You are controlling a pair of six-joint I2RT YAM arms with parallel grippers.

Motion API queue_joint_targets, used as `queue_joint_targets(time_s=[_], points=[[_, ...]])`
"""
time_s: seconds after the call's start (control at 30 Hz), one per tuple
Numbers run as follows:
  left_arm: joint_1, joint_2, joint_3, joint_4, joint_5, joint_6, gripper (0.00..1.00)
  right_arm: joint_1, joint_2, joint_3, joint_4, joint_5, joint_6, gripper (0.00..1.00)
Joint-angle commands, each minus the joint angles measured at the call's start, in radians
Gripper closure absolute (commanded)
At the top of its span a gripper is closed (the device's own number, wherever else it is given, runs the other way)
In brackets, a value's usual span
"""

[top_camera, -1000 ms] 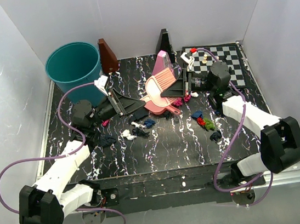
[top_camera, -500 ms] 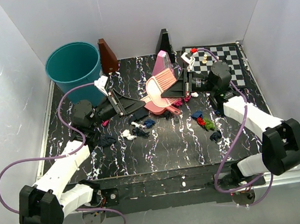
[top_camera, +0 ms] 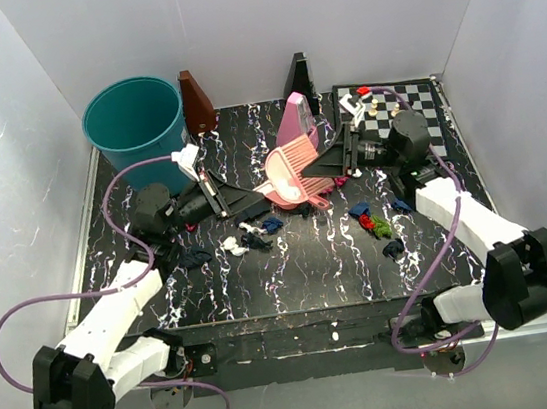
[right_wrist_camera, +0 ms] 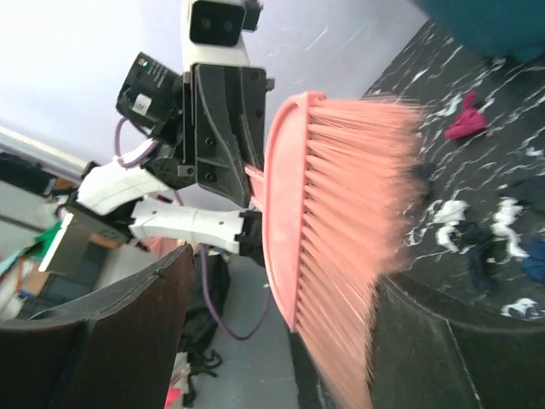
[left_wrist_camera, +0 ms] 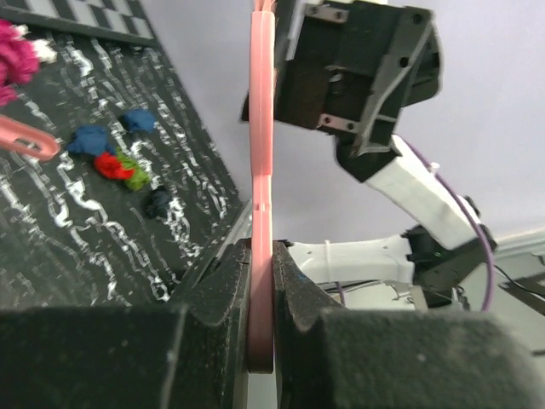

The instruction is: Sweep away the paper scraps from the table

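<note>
Sweeping, not pinching

The paper scraps [top_camera: 257,235] lie scattered across the desk [top_camera: 322,269]: light, soft, easily flicked. My left tool [left_wrist_camera: 262,273] clamps the pink brush [top_camera: 293,162] by its handle; my right tool [top_camera: 336,161] stands open by the bristles.

**Camera set-up, three views**

Top external: high behind the arm bases [top_camera: 183,363], looking down over the whole table [top_camera: 302,266]. Left wrist: close along its fingers [left_wrist_camera: 196,298], facing the right arm [left_wrist_camera: 358,260]. Right wrist: close, facing the left arm [right_wrist_camera: 183,226]. Both wrist views share the pink brush [right_wrist_camera: 341,213]; all three, the paper scraps [top_camera: 252,235].
</note>
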Motion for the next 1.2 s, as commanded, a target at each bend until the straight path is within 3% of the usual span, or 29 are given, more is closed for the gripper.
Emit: queue_joint_targets(time_s=[0.0,0.1,0.2,0.33,0.4,0.53,0.63,0.7,0.83,1.17], points=[[-0.002,-0.122,0.075,-0.378,-0.138,0.274,1.00,-0.056,-0.114,0.014,-0.290,0.066,-0.254,0.20],[0.002,-0.201,0.132,-0.649,-0.308,0.415,1.00,-0.056,-0.183,0.040,-0.587,0.262,-0.489,0.14],[0.004,-0.247,0.190,-0.860,-0.511,0.477,1.00,-0.038,-0.246,0.026,-0.780,0.535,-0.607,0.13],[0.005,-0.227,0.264,-1.051,-0.709,0.476,1.00,0.115,-0.288,0.044,-0.916,0.984,-0.772,0.12],[0.005,-0.190,0.305,-1.144,-0.795,0.453,1.00,0.177,-0.269,0.064,-0.940,1.118,-0.813,0.11],[0.005,-0.123,0.400,-1.306,-0.893,0.452,1.00,0.190,-0.249,0.058,-0.875,1.129,-0.806,0.11],[0.005,-0.129,0.416,-1.353,-0.910,0.492,1.00,0.180,-0.266,-0.006,-0.783,1.148,-0.779,0.02],[0.005,-0.155,0.407,-1.354,-0.924,0.517,1.00,0.176,-0.237,-0.003,-0.767,1.045,-0.839,0.05],[0.005,-0.186,0.428,-1.392,-0.985,0.560,1.00,0.176,-0.072,0.110,-0.899,0.934,-0.930,0.15],[0.005,-0.092,0.535,-1.527,-1.208,0.630,1.00,0.176,0.217,0.259,-0.988,0.844,-0.974,0.23]])
